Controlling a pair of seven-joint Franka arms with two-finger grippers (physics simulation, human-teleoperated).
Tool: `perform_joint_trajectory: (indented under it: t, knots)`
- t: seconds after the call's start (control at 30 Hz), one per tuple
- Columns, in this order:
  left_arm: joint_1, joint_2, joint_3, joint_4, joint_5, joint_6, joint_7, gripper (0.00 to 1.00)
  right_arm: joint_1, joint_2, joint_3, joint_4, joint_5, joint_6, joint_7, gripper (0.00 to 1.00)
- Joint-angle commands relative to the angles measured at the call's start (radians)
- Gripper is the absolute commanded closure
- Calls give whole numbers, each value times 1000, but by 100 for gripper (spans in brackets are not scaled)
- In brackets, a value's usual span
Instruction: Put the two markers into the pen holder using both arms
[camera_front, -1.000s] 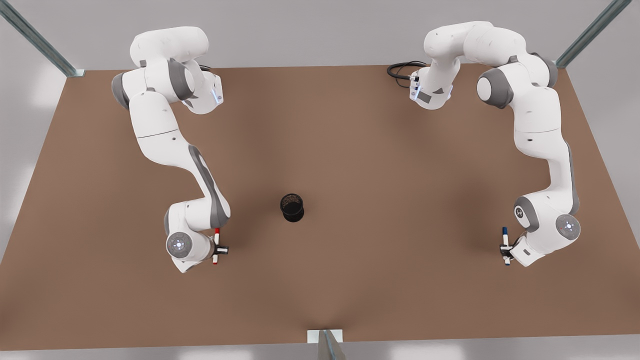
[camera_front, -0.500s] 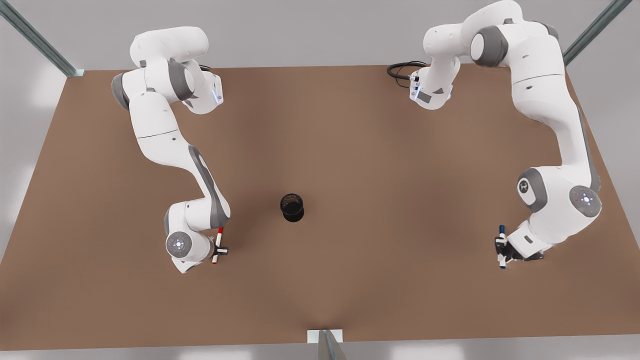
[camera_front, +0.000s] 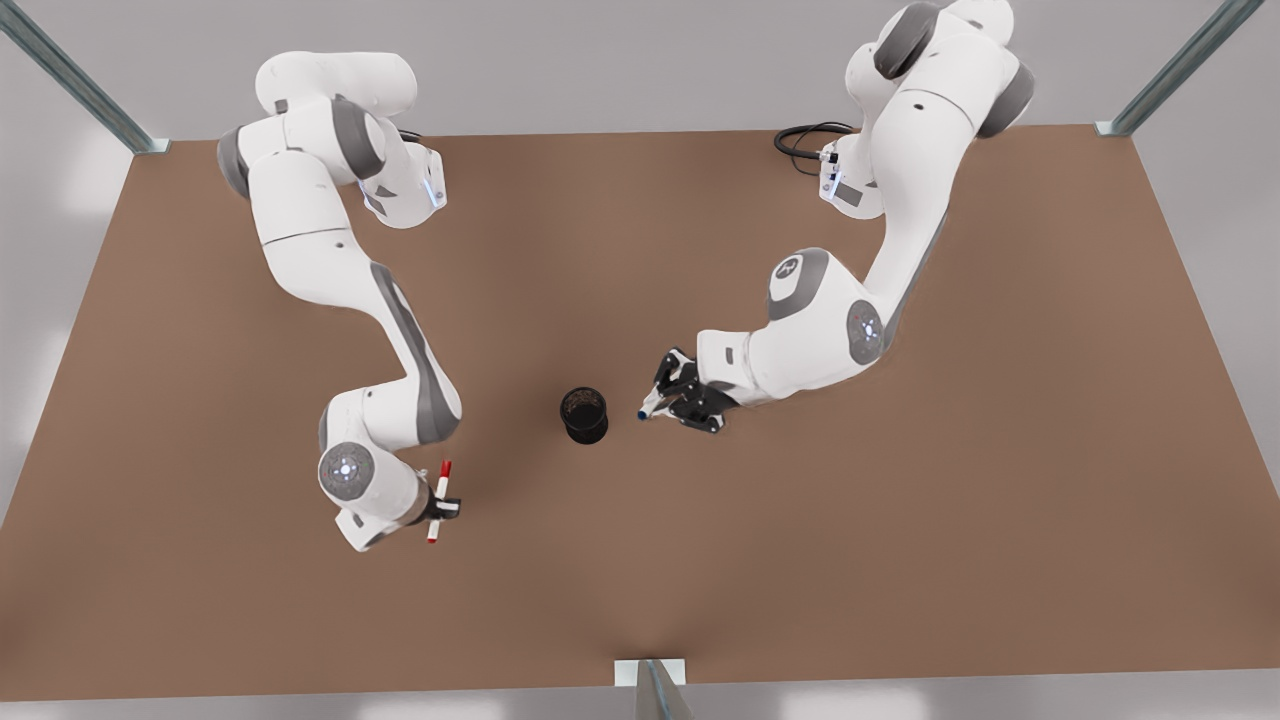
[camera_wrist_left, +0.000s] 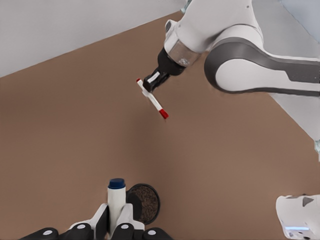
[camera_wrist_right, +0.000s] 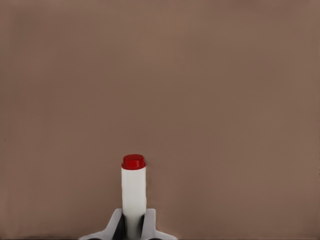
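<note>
Around the small black mesh cylindrical pen holder (camera_front: 584, 415) the brown tabletop (camera_front: 900, 520) lies bare. Just beside it, the left gripper (camera_front: 668, 397) pinches the white blue-capped marker (camera_wrist_left: 116, 200). Well apart, the right gripper (camera_front: 443, 509) pinches the white red-capped marker (camera_front: 439, 487).

Both arms are showing glossy white rounded shells with grey sections wrapping the joints. A grey band is running along the forearm of the right arm (camera_front: 405, 340), and a round cap with a small glowing light is sitting at its wrist. The left arm (camera_front: 900, 200) is carrying a grey disc with a white emblem near its wrist, beside a lit cap. A black cable is looping at its base. Each arm is ending in a small black two-finger gripper.
</note>
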Motion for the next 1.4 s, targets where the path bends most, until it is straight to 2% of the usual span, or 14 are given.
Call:
perform_joint_trajectory:
  t: [0.0, 0.1, 0.27, 0.5, 0.83, 0.87, 0.9, 0.93, 1.03, 1.07, 1.1, 1.23, 1.27, 1.37]
  knots:
    - [-62, 22, -3, 1, -50, 407, 352, 79, 2, -28, 24, 2, -6, -6, 35, 73]
    - [-165, 94, -3, 7, -47, 628, 348, 79, 2, -68, 43, 2, -7, -24, 69, 75]
    - [-225, 169, 2, 11, -33, 774, 352, 79, -9, -159, 48, -4, -7, -87, 60, 75]
    - [-250, 174, 2, -41, -44, 780, 279, 75, -12, -347, 50, -196, -9, -105, 58, 76]
    - [-279, 279, 7, -74, -33, 918, 300, 74, 0, -317, 50, -233, -17, 22, 60, 76]
    - [-286, 289, 7, -74, -33, 934, 305, 70, -1, -315, 50, -233, -32, 22, 60, 76]
    - [-290, 292, 7, -71, -35, 934, 305, 30, -1, -315, 50, -237, -33, 27, 60, 75]
    - [-291, 295, 7, -73, -35, 934, 302, 21, -1, -315, 50, -240, -33, 28, 60, 75]
    - [-291, 302, 7, -71, -35, 934, 302, 20, -1, -315, 50, -240, -33, 28, 60, 75]
    - [-290, 298, 5, -67, -35, 934, 299, 12, -1, -314, 50, -240, -33, 30, 60, 75]
    - [-245, 281, 4, -73, -39, 882, 295, 0, -1, -314, 50, -240, -33, 30, 60, 75]
    - [45, 99, -10, -56, -42, 244, 268, 0, 20, -321, 80, -236, -35, 86, 71, 75]
    - [177, 69, 0, -41, -25, -38, 213, 0, 72, -326, 90, -236, -37, 155, 112, 76]
    - [329, 4, 28, 65, 405, -583, -267, 0, 160, -341, 128, -233, -138, 253, 321, 75]
